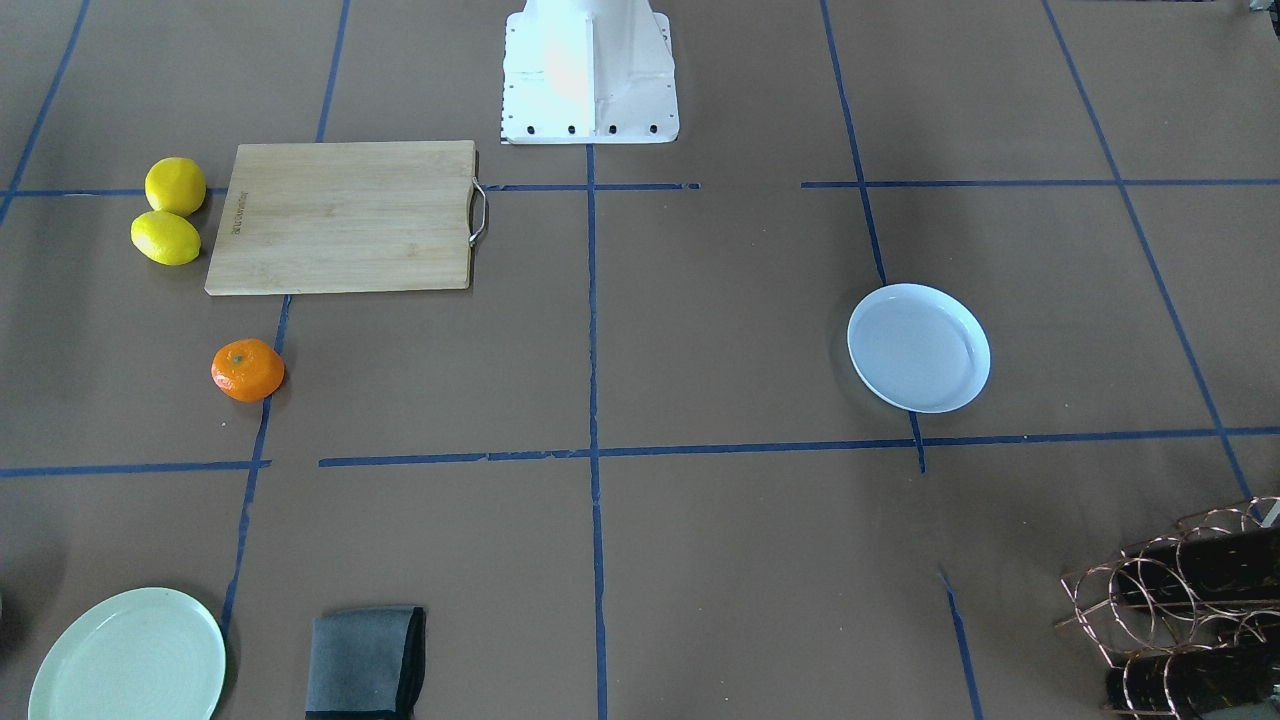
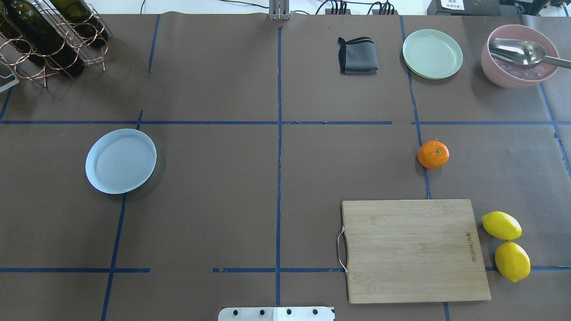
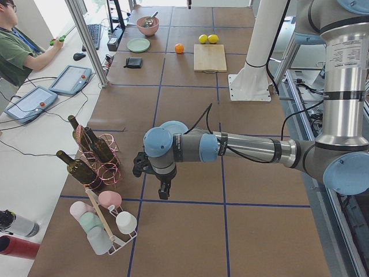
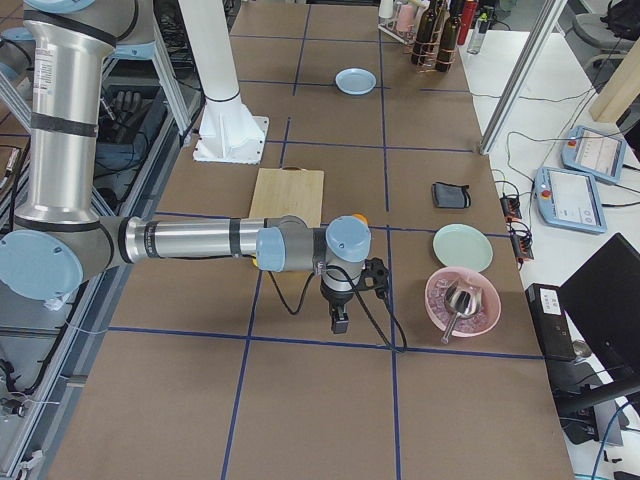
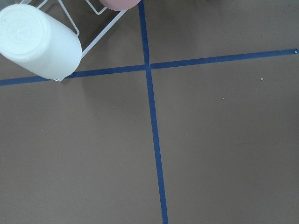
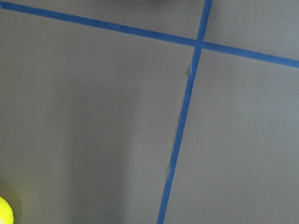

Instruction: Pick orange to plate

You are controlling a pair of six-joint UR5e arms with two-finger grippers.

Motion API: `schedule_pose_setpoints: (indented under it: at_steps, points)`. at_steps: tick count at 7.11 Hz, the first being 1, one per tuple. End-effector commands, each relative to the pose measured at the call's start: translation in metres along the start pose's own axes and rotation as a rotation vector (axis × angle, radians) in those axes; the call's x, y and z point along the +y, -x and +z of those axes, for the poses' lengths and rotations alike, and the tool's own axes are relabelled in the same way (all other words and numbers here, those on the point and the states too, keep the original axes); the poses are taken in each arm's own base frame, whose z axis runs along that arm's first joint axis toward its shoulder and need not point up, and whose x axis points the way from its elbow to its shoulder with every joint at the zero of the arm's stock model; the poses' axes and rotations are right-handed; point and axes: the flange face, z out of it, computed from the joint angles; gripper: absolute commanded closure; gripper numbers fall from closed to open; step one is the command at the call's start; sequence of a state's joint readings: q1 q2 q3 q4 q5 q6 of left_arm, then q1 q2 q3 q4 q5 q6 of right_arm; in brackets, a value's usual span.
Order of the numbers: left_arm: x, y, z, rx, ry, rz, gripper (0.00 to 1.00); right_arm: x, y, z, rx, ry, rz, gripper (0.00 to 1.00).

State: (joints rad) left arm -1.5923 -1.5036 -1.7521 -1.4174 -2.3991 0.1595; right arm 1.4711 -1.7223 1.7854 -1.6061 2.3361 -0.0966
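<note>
The orange (image 2: 433,154) lies on the brown table on the robot's right side, just beyond the cutting board, also seen as the orange (image 1: 247,370) from the front. The pale bluish-white plate (image 2: 120,161) sits bare on the left side, far from the fruit. My left gripper (image 3: 164,190) hangs over the table near the bottle rack, well away from the plate; I cannot tell if it is open. My right gripper (image 4: 340,322) points down near the pink bowl; its state cannot be told either. Neither wrist view shows the orange or the plate.
A wooden cutting board (image 2: 412,249) lies near the base, with two lemons (image 2: 506,240) beside it. At the far right are a green plate (image 2: 432,53), a grey cloth (image 2: 357,55) and a pink bowl (image 2: 517,55) with a spoon. A wine rack (image 2: 44,40) stands far left, near a cup rack (image 3: 106,222).
</note>
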Motion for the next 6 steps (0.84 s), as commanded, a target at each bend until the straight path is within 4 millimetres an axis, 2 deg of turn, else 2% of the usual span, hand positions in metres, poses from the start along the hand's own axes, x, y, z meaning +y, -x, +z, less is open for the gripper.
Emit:
schedule_pose_setpoints:
  at_steps: [1, 2, 3, 4, 5, 6]
  points:
    - [-0.001, 0.002, -0.004, -0.064, 0.001, 0.009, 0.00, 0.000, 0.002, -0.002, 0.000, -0.004, -0.004, 0.00]
    - [0.005, 0.006, -0.001, -0.065, 0.011, -0.003, 0.00, 0.000, 0.002, -0.002, 0.000, -0.003, -0.003, 0.00]
    - [0.005, 0.002, -0.006, -0.067, -0.002, 0.009, 0.00, -0.004, 0.005, -0.005, -0.001, -0.012, -0.012, 0.00]
    - [-0.001, -0.002, -0.011, -0.081, -0.013, 0.023, 0.00, -0.009, 0.021, -0.022, 0.003, -0.047, -0.044, 0.00]
    - [-0.022, -0.018, -0.029, -0.104, -0.067, 0.083, 0.00, -0.013, 0.041, -0.044, 0.015, -0.092, -0.087, 0.00]
    - [-0.047, -0.030, -0.052, -0.202, -0.119, 0.151, 0.00, -0.032, 0.057, -0.063, 0.022, -0.132, -0.124, 0.00]
